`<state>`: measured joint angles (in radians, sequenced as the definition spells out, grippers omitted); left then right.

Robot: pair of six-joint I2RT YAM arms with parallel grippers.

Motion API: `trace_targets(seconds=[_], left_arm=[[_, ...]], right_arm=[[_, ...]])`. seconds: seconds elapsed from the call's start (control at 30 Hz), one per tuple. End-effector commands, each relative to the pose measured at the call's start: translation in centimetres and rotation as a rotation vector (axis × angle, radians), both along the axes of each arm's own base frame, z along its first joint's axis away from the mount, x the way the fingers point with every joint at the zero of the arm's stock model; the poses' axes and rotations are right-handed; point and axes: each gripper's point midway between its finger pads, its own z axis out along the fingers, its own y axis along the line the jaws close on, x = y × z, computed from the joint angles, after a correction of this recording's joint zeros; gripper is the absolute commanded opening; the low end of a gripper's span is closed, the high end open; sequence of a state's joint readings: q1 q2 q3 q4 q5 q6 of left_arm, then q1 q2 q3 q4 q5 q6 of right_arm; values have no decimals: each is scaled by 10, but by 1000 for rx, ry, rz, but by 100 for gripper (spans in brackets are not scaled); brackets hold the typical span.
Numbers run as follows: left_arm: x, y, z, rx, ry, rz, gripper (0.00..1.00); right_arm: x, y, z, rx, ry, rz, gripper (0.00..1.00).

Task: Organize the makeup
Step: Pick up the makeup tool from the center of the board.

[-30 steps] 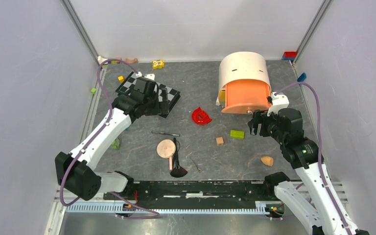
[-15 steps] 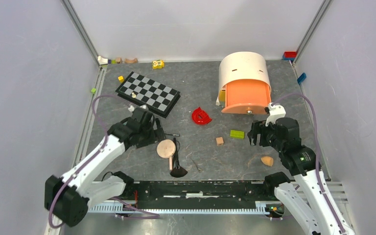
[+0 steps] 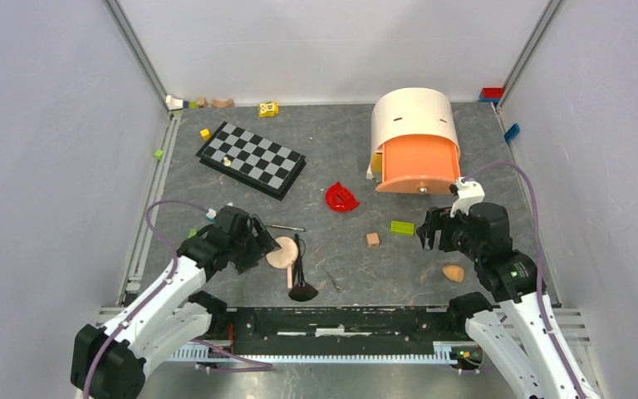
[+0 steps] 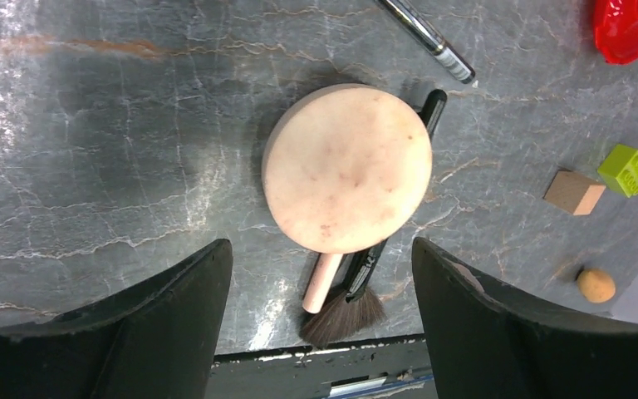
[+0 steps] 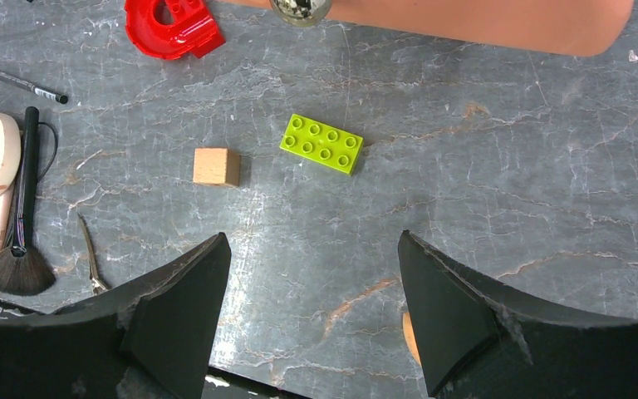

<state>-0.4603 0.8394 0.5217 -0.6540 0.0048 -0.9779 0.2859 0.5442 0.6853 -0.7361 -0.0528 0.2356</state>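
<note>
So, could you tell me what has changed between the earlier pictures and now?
The left hand drew back from over the chessboard toward the near edge and now hangs open above the compact, holding nothing. The right hand eased slightly nearer, open and empty. The compact, brush and chessboard lie where they were.

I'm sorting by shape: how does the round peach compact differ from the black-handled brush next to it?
The compact is a thick, round peach disc; the brush is thin and black, with fanned dark bristles at one end. The compact is wider, the brush longer. Both lie flat, side by side.
</note>
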Motion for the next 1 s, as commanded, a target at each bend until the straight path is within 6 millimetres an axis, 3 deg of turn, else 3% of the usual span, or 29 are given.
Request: trace_targets(seconds=[0.0, 0.27, 0.73, 0.97], left_arm=[[10, -5, 5, -90, -47, 49, 84], [5, -1, -18, -138, -25, 77, 72], [3, 6, -37, -170, -63, 139, 53], [4, 11, -47, -155, -66, 158, 51]], right_arm=[[0, 3, 11, 24, -28, 5, 81], [-2, 3, 8, 29, -19, 2, 81], [-1, 5, 6, 38, -12, 6, 81], [-1, 5, 6, 35, -10, 9, 81]])
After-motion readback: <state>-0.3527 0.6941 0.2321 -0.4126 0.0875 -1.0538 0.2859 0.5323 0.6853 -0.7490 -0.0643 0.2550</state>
